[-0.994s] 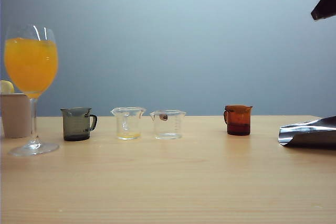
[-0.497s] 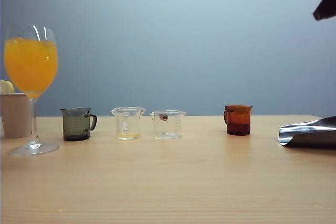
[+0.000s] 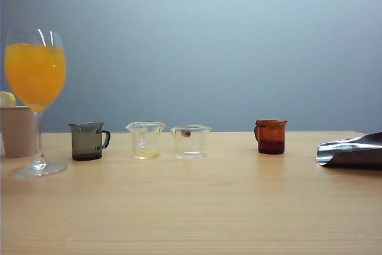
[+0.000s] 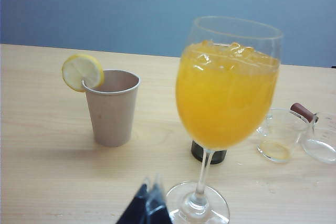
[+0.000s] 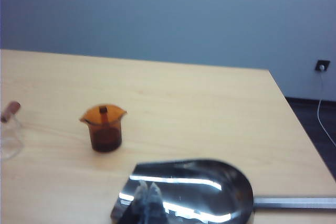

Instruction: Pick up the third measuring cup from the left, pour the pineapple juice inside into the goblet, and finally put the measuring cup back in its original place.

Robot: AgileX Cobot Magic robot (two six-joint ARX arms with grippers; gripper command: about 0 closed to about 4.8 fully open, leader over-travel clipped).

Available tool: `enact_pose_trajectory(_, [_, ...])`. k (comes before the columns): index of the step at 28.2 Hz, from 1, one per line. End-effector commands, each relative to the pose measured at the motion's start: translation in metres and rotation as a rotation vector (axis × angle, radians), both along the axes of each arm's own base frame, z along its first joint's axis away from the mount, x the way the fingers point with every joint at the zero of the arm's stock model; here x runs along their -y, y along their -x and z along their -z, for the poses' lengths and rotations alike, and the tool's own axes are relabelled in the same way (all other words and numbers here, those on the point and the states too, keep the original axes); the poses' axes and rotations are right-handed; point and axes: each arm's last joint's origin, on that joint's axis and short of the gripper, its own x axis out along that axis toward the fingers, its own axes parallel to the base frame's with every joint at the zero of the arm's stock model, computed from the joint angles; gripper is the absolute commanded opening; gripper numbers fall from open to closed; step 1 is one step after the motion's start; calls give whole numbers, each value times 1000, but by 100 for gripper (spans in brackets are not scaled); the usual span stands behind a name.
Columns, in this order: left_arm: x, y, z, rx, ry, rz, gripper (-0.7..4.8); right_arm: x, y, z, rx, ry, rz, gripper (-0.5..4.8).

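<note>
Pale wood-grain tabletop (image 3: 197, 207) runs under a plain blue-grey wall, and the row reads from the left: a beige paper cup (image 3: 17, 131) with a lemon slice on its rim, the tall clear stemmed goblet (image 3: 36, 100) full of cloudy orange drink, a smoky grey handled cup (image 3: 88, 141), a narrow clear cup (image 3: 145, 140) with a trace of yellow at its bottom, then the third measuring cup (image 3: 191, 141), squat and clear with a flared rim and a dark dot, standing upright and looking empty on what I take to be its original place. Well apart to the right stand an amber-brown cup (image 3: 271, 136) and a shiny metal scoop (image 3: 351, 151). Judged by its look, the clear cup is light, stiff, smooth and slippery; a pinch across its walls below the flare should hold it best. No arm shows in the exterior view. The left gripper (image 4: 147, 205) points level above the table, short of the goblet, fingertips pressed together on nothing. The right gripper (image 5: 147, 199) sits over the scoop's bowl, likewise closed and empty, with the task cup (image 5: 8, 132) far off at the edge of its view.
</note>
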Motion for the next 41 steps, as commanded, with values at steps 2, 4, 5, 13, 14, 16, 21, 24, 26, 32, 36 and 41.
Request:
enact_pose_trajectory(2, [0,0,-2,13,-2,1,-5,9,6,21,37,-24,19,-4])
enact_pose_trajectory(4, [0,0,-2,13,-2,1,-5,11,8,26,57,-24,36,-5])
enact_pose_trajectory(5, [0,0,-2,13,-2,1,-5,13,9,28,68,-12,50,-5])
enact_pose_trajectory(13, [0,0,-2,13,-2,1,-5,16,7,46,137,6,85,-4])
enact_pose_trajectory(14, [0,0,-2,12,-2,1,-5,16,6,48,144,5,85,-4])
enact_pose_trajectory(16, [0,0,-2,12,-2,1,-5,16,6,50,134,5,85,-5])
enact_pose_trajectory(21, [0,0,-2,12,-2,1,-5,17,6,50,136,-2,102,-4])
enact_pose_trajectory(24, [0,0,-2,13,-2,1,-5,19,6,50,136,-1,118,-5])
enact_pose_trajectory(26, [0,0,-2,13,-2,1,-5,20,6,50,136,0,127,-4])
enact_pose_trajectory(32, [0,0,-2,12,-2,2,-4,19,6,51,125,2,126,-4])
enact_pose_trajectory(36, [0,0,-2,12,-2,2,-5,19,6,51,125,2,126,-5])
enact_pose_trajectory(41, [0,0,-2,12,-2,2,-5,19,6,51,125,2,126,-5])
